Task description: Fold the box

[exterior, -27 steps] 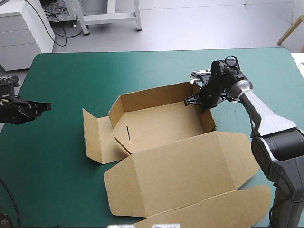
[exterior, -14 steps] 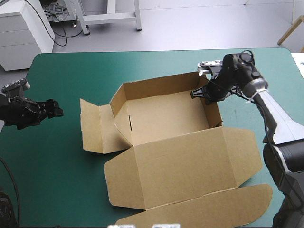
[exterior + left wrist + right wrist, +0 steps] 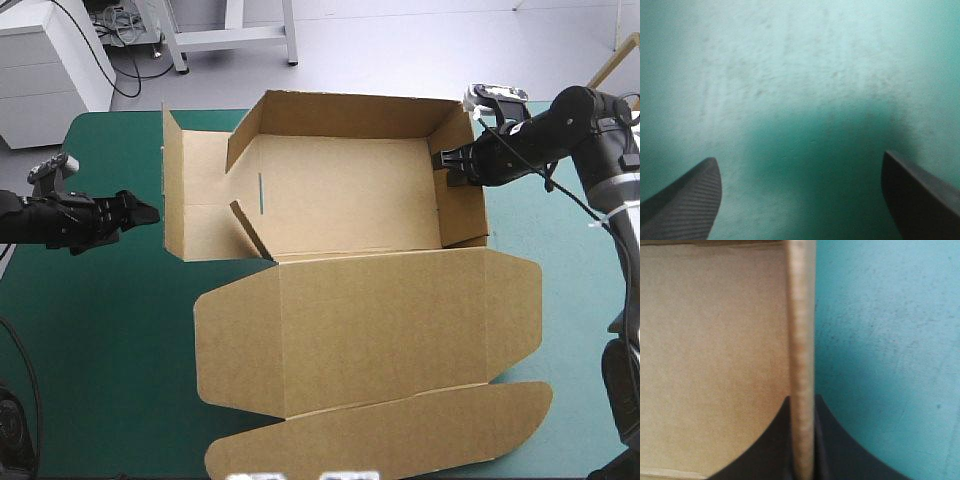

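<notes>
Now the right gripper (image 3: 452,166) has its jaws clenched on the right wall of the box (image 3: 350,300), mid table (image 3: 100,350), lid flat nearside; the left gripper (image 3: 140,212) hovers just left, jaws released.

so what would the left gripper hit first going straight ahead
Likely the box's left flap, ahead of the left gripper in the high view; the wrist view shows only teal-green cover, so depth is unclear.

Right gripper (image 3: 458,165) fingers partly hidden by box (image 3: 350,190) wall; wall edge blurred in right wrist view
</notes>
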